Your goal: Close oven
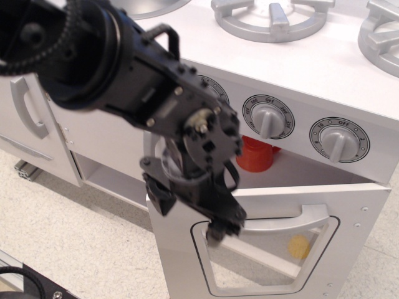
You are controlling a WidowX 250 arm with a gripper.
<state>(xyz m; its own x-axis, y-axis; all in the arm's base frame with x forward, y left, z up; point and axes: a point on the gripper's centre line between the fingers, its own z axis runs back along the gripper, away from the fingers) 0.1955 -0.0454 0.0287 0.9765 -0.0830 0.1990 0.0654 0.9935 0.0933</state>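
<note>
The white oven door (349, 205) has a clear window outlined in black (262, 261) and a horizontal grey handle (299, 219). The door stands almost upright, with a gap left at its top below the knob panel. My black gripper (190, 212) is against the door's front at the left end of the handle. Its fingers (223, 225) are spread apart and hold nothing. The arm hides the door's upper left corner.
A red cup (257, 156) shows inside the oven through the gap, and a yellow object (299, 246) shows through the window. Three grey knobs (268, 118) sit above the door. A white cupboard door with a vertical handle (28, 109) is at the left. Burners (271, 15) are on top.
</note>
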